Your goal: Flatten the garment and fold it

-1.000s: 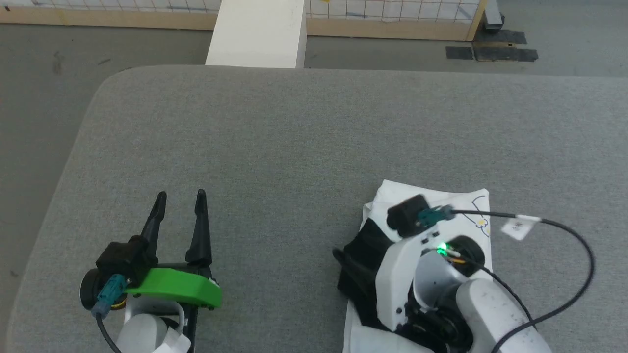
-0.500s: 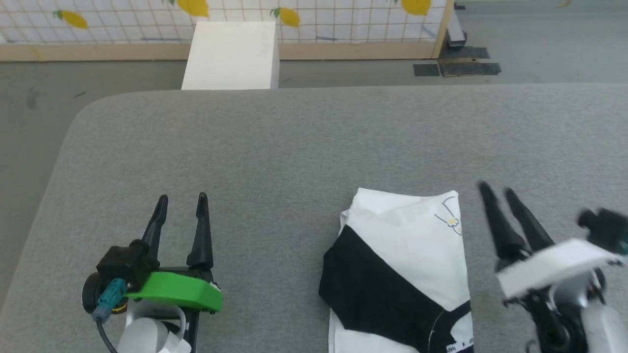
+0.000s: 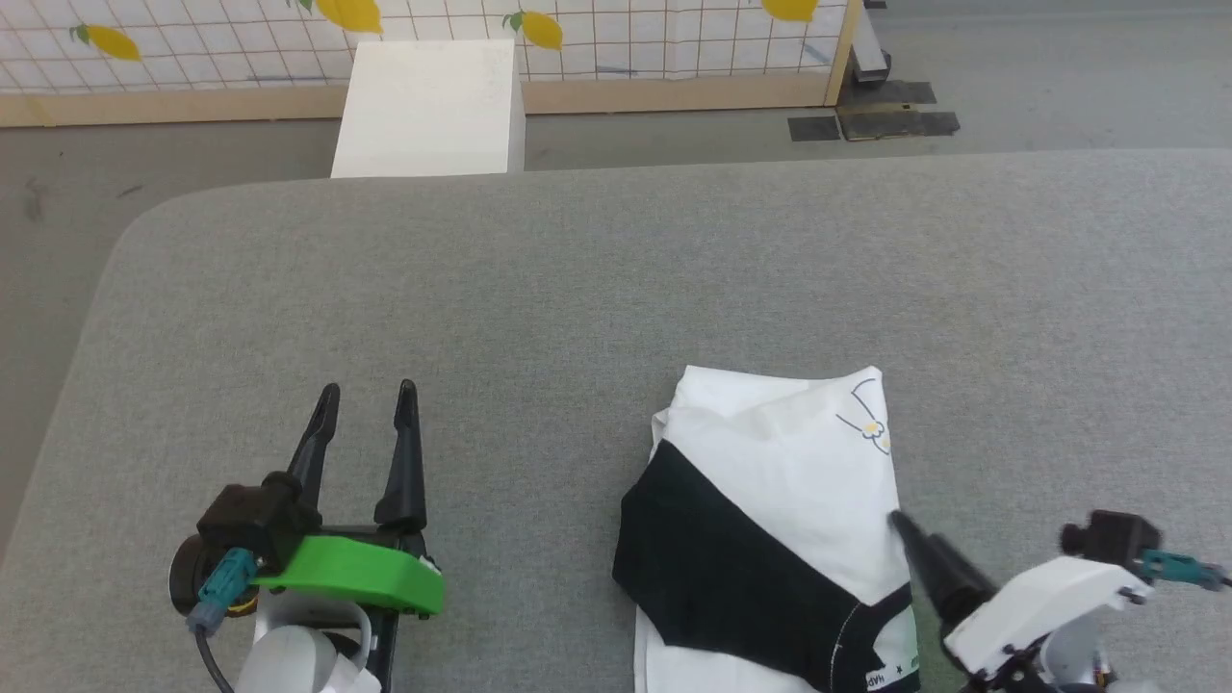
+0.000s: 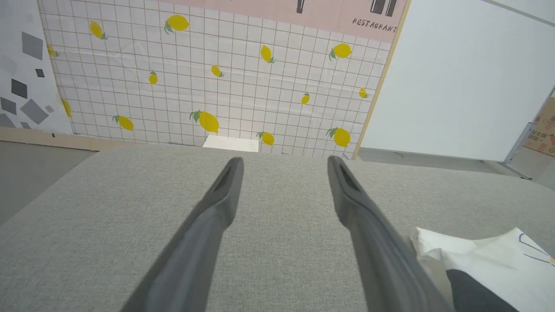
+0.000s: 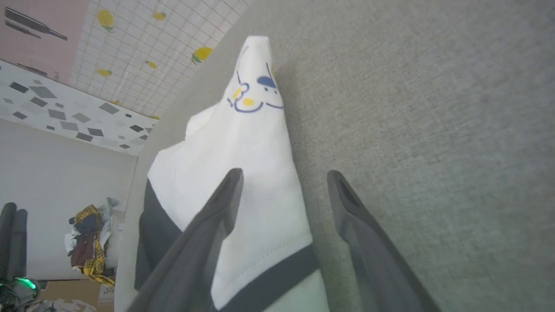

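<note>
Head view: garment (image 3: 770, 481) near end cut by bottom edge; right gripper (image 3: 919, 553) blurred, base cropped.

Bright even light, soft shadows, wide-angle wrist distortion.

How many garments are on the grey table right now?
1. The garment lies folded on the table, right of centre, by the right gripper; its near end runs out of frame.

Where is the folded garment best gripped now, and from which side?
Probably the right edge of the garment, from the right: it lies flat, that straight edge free on the grey table, and the right gripper has its open jaws astride it.
</note>
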`<state>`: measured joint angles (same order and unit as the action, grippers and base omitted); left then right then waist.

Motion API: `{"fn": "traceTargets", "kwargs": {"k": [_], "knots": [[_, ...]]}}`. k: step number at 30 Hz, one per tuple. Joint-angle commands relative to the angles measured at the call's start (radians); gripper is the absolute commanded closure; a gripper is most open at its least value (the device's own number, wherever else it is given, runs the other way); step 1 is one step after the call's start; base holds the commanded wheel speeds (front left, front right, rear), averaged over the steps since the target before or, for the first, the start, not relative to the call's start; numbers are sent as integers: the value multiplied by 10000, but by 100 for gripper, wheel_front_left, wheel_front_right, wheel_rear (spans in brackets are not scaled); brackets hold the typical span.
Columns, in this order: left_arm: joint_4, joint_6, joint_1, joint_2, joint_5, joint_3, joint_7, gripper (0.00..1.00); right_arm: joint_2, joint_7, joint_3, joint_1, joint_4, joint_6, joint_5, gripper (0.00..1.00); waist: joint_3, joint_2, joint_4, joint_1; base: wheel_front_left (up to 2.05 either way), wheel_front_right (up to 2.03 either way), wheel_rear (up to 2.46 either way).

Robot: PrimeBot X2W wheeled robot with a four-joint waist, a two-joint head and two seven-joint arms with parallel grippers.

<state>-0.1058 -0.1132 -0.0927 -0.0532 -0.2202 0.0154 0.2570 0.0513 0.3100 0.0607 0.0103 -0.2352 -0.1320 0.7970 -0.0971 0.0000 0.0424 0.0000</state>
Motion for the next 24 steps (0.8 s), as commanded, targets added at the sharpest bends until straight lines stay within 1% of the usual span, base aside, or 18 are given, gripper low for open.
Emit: {"fn": "traceTargets", "kwargs": {"k": [1, 7, 11, 12, 13, 14, 15, 17, 21, 24], "knots": [[-1, 24, -5, 29, -37, 7, 47, 0, -10, 230, -111, 234, -195, 13, 116, 0, -42, 0, -41, 0, 0, 0, 0], [0, 10, -66, 29, -31, 3, 47, 0, -10, 1432, -436, 741, -1161, 13, 513, 0, -149, 0, -183, 0, 0, 0, 0], [-18, 3, -112, 29, -33, 4, 47, 0, -10, 2254, -757, 1024, -1374, 13, 872, 0, -190, 0, -270, 0, 0, 0, 0], [-16, 8, -120, 29, -37, 0, 47, 0, -10, 2422, -827, 1083, -1346, 13, 934, 24, -198, 0, -283, 0, 0, 0, 0], [-14, 15, -124, 29, -40, -4, 47, 0, -10, 2531, -860, 1121, -1324, 13, 899, 42, -204, 0, -288, 0, 0, 0, 0], [-12, 25, -128, 30, -42, -12, 47, 0, -10, 2651, -900, 1171, -1273, 13, 709, 83, -210, 0, -287, 0, 0, 0, 0], [-8, 31, -129, 30, -42, -19, 47, 0, -10, 2705, -888, 1207, -1217, 13, 530, 100, -216, 0, -279, 0, 0, 0, 0], [8, 38, -124, 30, -35, -49, 47, 0, 25, 2838, -842, 1305, -1086, 13, 44, 100, -233, 0, -232, 0, 0, 0, 0], [106, 46, -88, 30, 26, -126, 47, 0, 357, 2974, -876, 1607, -714, 13, -1172, 100, -299, 0, 49, 0, 0, 0, 0], [233, 27, -77, 28, 120, -193, 47, 0, 777, 3248, -1089, 2017, -341, 13, -2113, 100, -417, 0, 508, 0, 0, 0, 0]]}}
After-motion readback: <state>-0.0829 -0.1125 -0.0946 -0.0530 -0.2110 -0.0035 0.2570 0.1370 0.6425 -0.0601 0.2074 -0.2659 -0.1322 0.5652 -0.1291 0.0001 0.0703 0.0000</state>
